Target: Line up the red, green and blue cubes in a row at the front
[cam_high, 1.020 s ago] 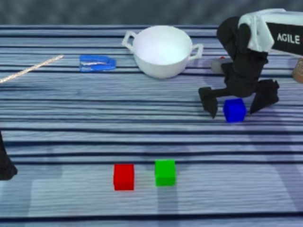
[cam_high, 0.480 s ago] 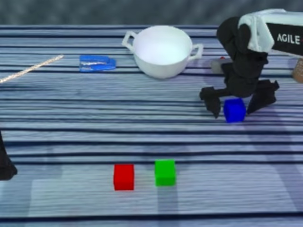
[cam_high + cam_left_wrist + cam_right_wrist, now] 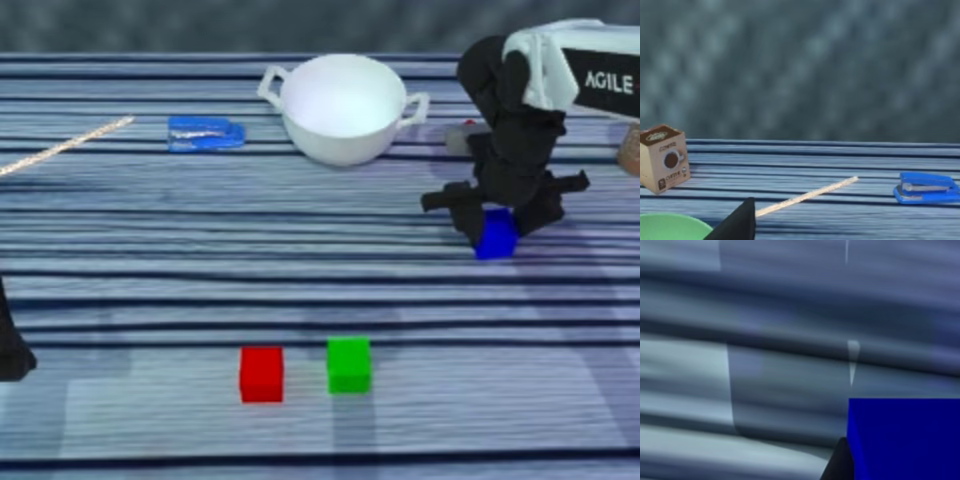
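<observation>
The right claw point(image 3: 497, 222) grips the blue cube point(image 3: 496, 238) on the table point(image 3: 150, 300), right of the white bowl point(image 3: 343, 108); left claw's state: cannot tell.

Rendered simulation tabletop, not a real room: a table point(image 3: 200, 260) with a blue-grey striped surface before a blurred grey-blue backdrop. Around the white two-handled bowl point(image 3: 343, 108) lies an unrelated mix of household and office goods: a blue stapler point(image 3: 205, 133) to its left, a thin pale stick point(image 3: 65, 146) farther left. The left wrist view adds a coffee carton point(image 3: 663, 158) and a green dish point(image 3: 671, 227).
</observation>
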{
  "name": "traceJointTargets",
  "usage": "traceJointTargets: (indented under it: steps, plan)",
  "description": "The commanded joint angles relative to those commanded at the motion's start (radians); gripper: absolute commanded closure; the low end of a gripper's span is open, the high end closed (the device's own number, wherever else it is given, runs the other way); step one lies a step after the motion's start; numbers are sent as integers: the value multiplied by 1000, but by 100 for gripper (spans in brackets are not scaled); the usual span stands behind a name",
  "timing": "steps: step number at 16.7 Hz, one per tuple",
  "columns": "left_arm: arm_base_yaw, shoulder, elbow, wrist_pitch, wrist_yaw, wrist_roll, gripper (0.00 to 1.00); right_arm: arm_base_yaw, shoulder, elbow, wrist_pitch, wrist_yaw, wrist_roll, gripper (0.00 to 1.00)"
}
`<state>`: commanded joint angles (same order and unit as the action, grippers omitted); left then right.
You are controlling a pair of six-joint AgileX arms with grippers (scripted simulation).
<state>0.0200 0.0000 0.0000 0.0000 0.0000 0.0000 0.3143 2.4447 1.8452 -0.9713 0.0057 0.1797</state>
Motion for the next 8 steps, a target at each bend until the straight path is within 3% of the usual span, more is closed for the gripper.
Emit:
traceJointTargets:
  steps: [8]
  plan:
    - [0,0,0,0,0,0,0,0,0,0,0,0,0,100]
